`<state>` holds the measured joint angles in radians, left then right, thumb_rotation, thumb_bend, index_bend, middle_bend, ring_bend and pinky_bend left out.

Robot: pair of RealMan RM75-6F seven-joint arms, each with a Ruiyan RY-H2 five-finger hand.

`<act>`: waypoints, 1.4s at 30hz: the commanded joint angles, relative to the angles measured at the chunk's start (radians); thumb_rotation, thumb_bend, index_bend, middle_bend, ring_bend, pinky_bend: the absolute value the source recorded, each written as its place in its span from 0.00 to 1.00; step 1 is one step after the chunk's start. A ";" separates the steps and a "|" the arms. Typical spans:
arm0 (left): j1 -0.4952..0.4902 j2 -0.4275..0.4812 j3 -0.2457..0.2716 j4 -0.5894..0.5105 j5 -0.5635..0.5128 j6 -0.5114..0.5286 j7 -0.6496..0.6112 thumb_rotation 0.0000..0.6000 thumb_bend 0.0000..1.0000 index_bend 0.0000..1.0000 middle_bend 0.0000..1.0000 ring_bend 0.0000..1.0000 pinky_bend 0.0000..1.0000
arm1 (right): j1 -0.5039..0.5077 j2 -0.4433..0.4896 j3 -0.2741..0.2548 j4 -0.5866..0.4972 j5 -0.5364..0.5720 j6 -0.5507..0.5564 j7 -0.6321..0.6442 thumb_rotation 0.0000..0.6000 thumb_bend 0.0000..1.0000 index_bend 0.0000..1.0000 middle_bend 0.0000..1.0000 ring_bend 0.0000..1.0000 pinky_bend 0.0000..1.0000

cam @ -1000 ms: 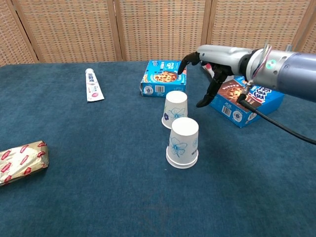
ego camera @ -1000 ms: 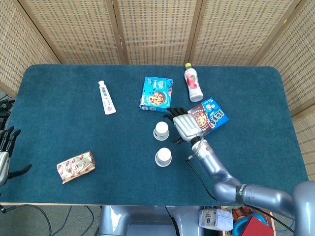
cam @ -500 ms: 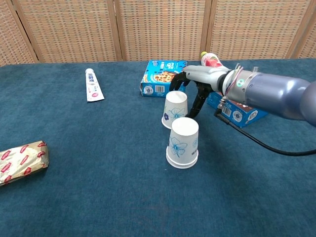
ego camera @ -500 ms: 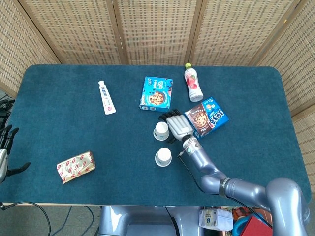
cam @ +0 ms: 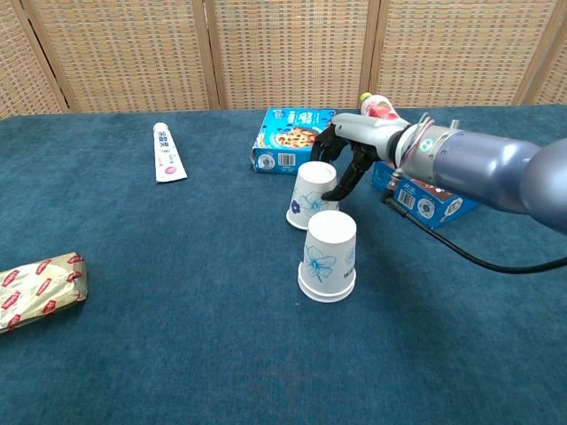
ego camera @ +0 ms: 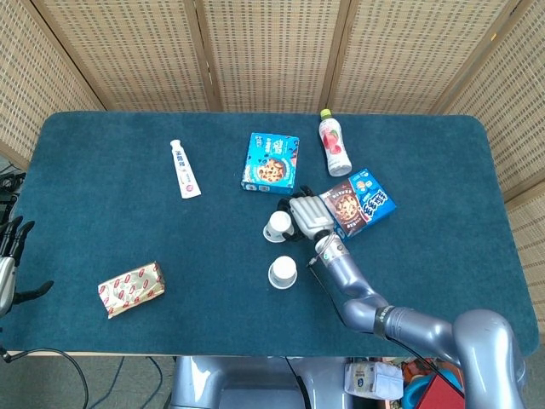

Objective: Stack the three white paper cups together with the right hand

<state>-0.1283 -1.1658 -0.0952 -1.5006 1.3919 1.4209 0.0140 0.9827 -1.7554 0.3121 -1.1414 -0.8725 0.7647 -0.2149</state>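
Two white paper cups with blue flower prints stand upside down mid-table; I cannot make out a third one. The far cup (ego camera: 277,226) (cam: 310,196) leans to the right. My right hand (ego camera: 307,214) (cam: 344,165) wraps its top from the right, fingers curled behind it and thumb against its side. The near cup (ego camera: 283,273) (cam: 328,256) stands upright just in front, free of the hand. My left hand (ego camera: 9,256) hangs beyond the table's left edge with its fingers apart, holding nothing.
A blue cookie box (ego camera: 271,162) lies behind the cups, and a second blue box (ego camera: 364,202) lies right of my right hand. A pink bottle (ego camera: 334,143) lies at the back. A toothpaste tube (ego camera: 185,169) and a gold packet (ego camera: 129,288) lie to the left.
My right hand moved left from the blue box to the far cup and closed round its top. That cup now leans right. The near cup and left hand stayed put.
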 commanded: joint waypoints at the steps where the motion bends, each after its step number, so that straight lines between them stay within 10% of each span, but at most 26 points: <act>1: 0.000 0.000 0.001 -0.001 0.001 -0.001 0.002 1.00 0.11 0.00 0.00 0.00 0.00 | -0.005 0.001 0.011 -0.011 -0.004 0.003 0.021 1.00 0.43 0.46 0.47 0.26 0.10; 22: 0.001 0.004 0.029 -0.015 0.049 0.011 0.003 1.00 0.11 0.00 0.00 0.00 0.00 | -0.214 0.409 -0.043 -0.660 -0.279 0.203 0.079 1.00 0.47 0.46 0.47 0.26 0.10; 42: 0.009 0.001 0.041 -0.020 0.071 0.027 0.008 1.00 0.11 0.00 0.00 0.00 0.00 | -0.287 0.431 -0.152 -0.681 -0.409 0.263 0.050 1.00 0.47 0.46 0.46 0.26 0.10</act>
<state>-0.1186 -1.1646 -0.0536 -1.5209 1.4639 1.4488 0.0222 0.6956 -1.3192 0.1612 -1.8275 -1.2809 1.0256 -0.1611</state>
